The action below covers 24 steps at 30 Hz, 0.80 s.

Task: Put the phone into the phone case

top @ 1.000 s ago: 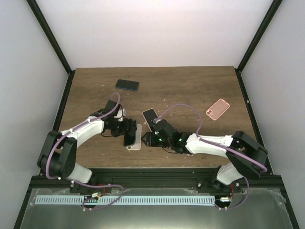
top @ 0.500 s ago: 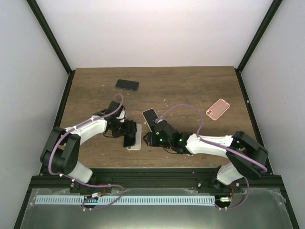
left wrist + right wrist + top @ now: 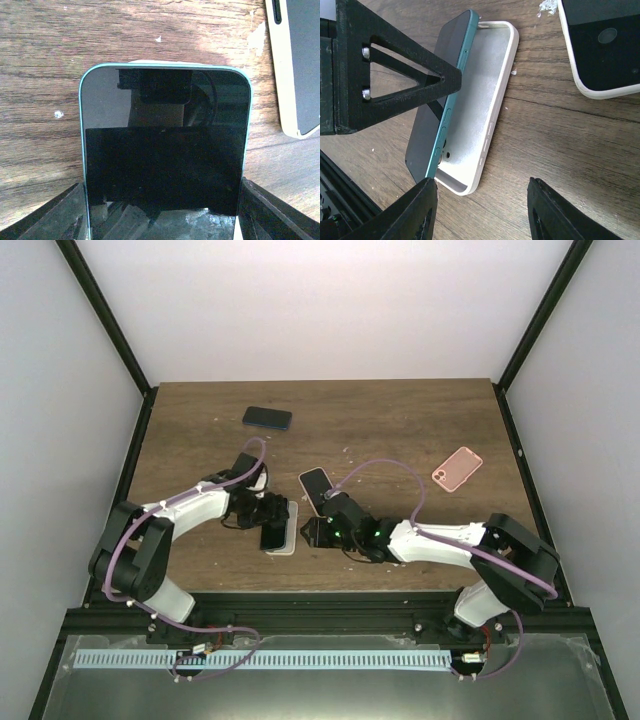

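Since the teal phone (image 3: 427, 147), clamped by the left gripper (image 3: 161, 202), has been lowered tilted into the white case (image 3: 472, 107) left of centre, pressing flat remains; the right gripper (image 3: 487, 210) is held open, empty.

Top external camera: mounted high above and behind the arm bases, facing down and forward, far enough back to take in the whole table (image 3: 400, 420) from near edge to far edge. Left wrist camera: very close, looking along the screen of the phone (image 3: 165, 150) toward the tabletop. Right wrist camera: close and low, facing that phone edge-on over the white case (image 3: 487, 100); all three views share this patch by the table's near edge, left of centre, with the second phone (image 3: 605, 45) just beside it.
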{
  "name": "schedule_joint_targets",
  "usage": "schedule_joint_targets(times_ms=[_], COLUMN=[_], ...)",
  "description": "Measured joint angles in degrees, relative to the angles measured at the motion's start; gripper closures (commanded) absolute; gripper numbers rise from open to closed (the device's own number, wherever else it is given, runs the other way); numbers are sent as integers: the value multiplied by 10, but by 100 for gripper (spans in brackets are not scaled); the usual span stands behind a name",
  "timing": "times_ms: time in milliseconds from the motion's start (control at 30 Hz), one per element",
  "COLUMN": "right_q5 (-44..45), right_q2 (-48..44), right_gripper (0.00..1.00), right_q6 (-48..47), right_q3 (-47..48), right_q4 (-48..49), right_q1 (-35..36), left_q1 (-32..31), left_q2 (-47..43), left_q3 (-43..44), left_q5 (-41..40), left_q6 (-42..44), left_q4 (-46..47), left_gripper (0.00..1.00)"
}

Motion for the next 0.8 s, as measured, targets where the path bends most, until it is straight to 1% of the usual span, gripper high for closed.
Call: schedule_joint_targets(times_ms=[567, 700, 800], right_q5=[3, 4, 4], right_q2=[-8, -15, -19], right_gripper=[49, 49, 49], right_q6=[0, 0, 0], right_q3=[0, 0, 0], right_q4=[0, 0, 0], right_q1=[0, 0, 0], left_q1=[-9, -10, -10], left_q2=[11, 11, 11], left_q3=[16, 24, 27], left_q5=[-13, -8, -7], left_q6=[0, 0, 0], left_q4=[-16, -17, -17], left_gripper=[14, 12, 14])
